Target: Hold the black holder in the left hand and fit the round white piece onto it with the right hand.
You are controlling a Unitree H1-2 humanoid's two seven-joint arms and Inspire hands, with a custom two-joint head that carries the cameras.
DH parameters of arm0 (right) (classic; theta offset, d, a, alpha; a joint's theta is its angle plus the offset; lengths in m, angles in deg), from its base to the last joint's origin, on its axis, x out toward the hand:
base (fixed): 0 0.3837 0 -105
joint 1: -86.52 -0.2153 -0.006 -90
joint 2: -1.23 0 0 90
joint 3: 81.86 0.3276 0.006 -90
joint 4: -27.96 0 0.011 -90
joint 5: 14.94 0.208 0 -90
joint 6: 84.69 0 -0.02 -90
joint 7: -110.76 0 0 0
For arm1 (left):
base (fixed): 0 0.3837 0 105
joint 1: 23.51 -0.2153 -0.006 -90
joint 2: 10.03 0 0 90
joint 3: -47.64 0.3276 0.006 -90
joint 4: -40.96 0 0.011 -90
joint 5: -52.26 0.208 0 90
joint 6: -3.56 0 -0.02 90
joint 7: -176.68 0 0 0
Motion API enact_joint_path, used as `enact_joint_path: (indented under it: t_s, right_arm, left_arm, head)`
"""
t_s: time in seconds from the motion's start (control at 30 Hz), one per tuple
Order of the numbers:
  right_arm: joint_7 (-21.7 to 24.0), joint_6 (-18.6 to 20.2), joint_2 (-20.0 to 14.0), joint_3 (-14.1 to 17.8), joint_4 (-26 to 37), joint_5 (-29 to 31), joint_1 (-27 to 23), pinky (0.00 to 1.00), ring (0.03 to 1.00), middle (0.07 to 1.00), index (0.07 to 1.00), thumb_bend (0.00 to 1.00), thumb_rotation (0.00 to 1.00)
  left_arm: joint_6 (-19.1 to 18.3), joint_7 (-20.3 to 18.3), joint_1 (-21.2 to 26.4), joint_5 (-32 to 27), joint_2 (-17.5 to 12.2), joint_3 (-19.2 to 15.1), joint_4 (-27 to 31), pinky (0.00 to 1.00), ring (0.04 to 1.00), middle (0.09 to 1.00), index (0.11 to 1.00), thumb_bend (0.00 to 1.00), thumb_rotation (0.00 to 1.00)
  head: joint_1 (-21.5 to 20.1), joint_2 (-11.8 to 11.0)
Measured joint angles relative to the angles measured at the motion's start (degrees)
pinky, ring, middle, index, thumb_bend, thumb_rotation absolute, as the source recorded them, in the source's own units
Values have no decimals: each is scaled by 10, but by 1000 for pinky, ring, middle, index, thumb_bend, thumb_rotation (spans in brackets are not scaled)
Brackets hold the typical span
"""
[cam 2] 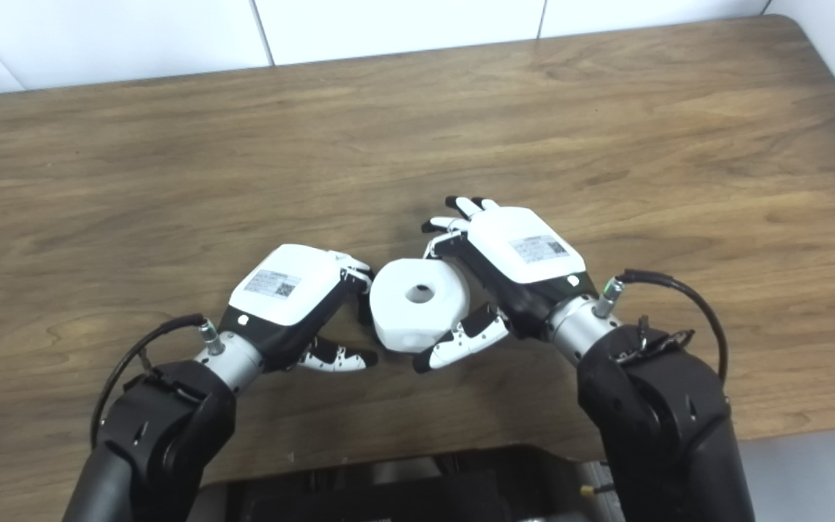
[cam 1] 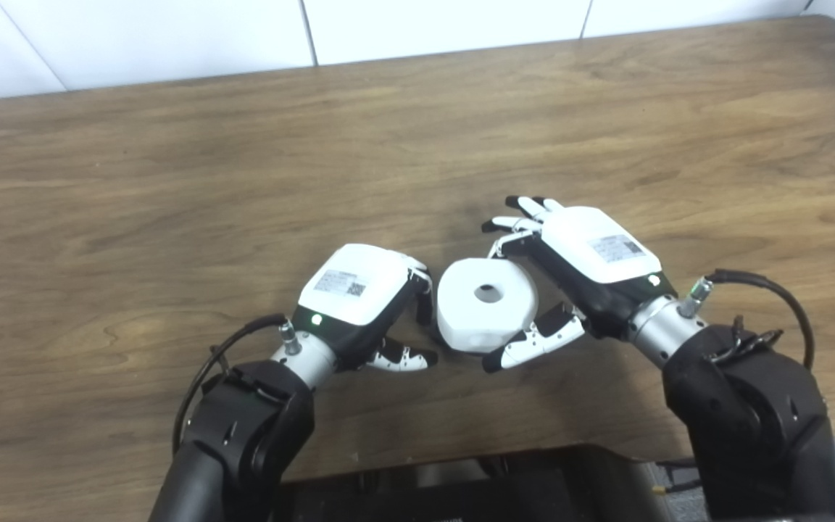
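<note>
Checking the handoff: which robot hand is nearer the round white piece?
Right. The right robot hand cups the round white piece, thumb under its front edge; the left robot hand sits just beside it.

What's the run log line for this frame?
left hand: beside piece, grip unclear | right hand: cupping round white piece | holder: hidden

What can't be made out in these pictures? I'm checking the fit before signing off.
- The black holder: in both eye views the round white piece and the left hand cover it, so the seating is unreadable.
- Left hand's fingers: curled under its white back; their grip is hidden.
- Right hand: whether it clamps or only cups the piece is unclear.
</note>
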Motion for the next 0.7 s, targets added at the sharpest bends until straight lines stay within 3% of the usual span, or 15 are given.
enact_joint_path:
  t_s: [0.27,0.7]
  right_arm:
    - [27,0,3,9,2,-11,-14,1000,997,893,804,1000,488]
    - [133,2,34,48,53,-16,-76,1000,1000,874,795,1000,521]
  left_arm:
    - [0,0,0,1,0,0,0,828,837,781,489,517,56]
    - [0,-3,2,11,0,2,0,834,838,785,490,516,57]
  head:
    - [2,2]
    - [4,2]
